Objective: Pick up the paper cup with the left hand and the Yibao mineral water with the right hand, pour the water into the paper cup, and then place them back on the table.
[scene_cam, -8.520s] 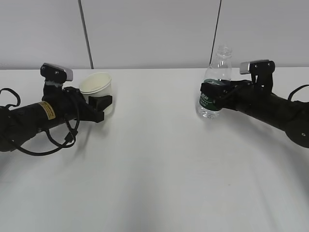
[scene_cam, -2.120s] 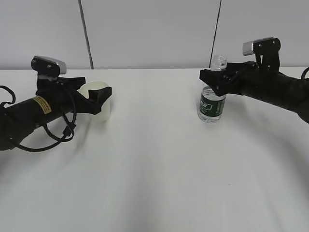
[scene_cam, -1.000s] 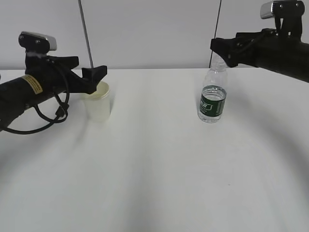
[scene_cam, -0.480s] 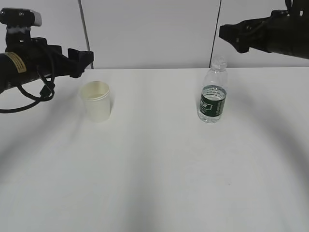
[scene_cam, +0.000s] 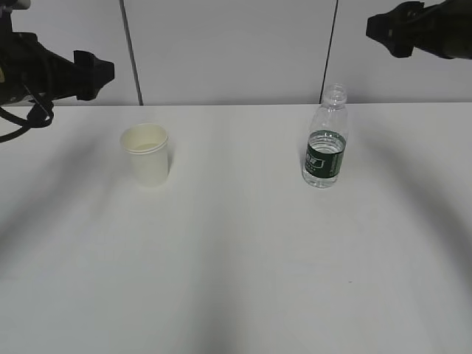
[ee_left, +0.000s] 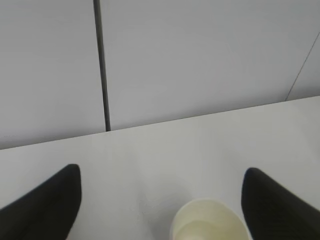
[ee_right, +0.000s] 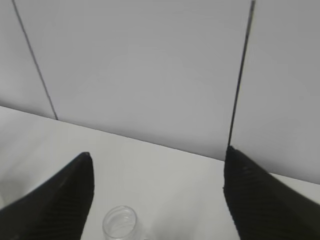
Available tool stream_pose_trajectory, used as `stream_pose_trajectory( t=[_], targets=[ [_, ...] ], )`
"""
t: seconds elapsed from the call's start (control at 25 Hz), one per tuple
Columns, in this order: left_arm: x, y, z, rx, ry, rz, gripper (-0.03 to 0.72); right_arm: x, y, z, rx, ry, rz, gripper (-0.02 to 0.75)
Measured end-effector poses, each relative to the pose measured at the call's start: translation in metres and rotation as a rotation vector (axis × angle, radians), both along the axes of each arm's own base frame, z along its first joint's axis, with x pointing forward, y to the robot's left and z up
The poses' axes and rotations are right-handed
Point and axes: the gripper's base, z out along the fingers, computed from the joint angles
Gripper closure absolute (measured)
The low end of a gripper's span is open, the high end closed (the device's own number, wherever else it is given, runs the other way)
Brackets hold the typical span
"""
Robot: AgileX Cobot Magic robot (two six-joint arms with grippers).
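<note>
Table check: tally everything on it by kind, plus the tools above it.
Paper cup: 1
Yibao mineral water, uncapped: 1
Tools, both open and empty, above the table: 2 (left hand, right hand)
Total: 4

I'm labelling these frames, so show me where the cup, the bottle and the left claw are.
cup (scene_cam: 150,164), exterior view, on its side wall.
bottle (scene_cam: 324,153), exterior view, on the green label band.
left claw (ee_left: 160,200), left wrist view, midway between its two black fingertips, above the cup.
</note>
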Motion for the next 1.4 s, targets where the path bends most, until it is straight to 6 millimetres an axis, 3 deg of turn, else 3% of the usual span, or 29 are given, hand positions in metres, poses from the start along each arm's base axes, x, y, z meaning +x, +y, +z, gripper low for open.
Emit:
stream_pose_trajectory(
  t=[0.32,0.36,0.4,0.48,0.92,1.4],
  targets=[
    [0.008,0.000,0.020,-0.008,-0.043,0.018,0.099,0.000,-0.005,0.001,0.014,0.030,-0.059,0.144],
    [0.009,0.002,0.022,-0.008,-0.031,0.036,0.103,0.007,-0.010,0.018,-0.023,0.001,-0.114,0.145],
    [0.011,0.004,0.024,-0.009,-0.009,0.064,0.109,0.007,-0.010,0.018,-0.023,0.001,-0.114,0.145],
    [0.013,0.008,0.025,-0.001,0.054,0.122,0.120,0.009,-0.014,0.028,-0.072,-0.010,-0.142,0.145],
    [0.002,0.028,0.013,0.077,0.443,0.359,0.169,0.001,-0.020,0.037,-0.378,-0.030,-0.126,0.146],
    [-0.032,0.028,-0.008,0.150,0.883,0.353,0.181,0.001,-0.020,0.037,-0.364,-0.020,-0.130,0.148]
  ],
)
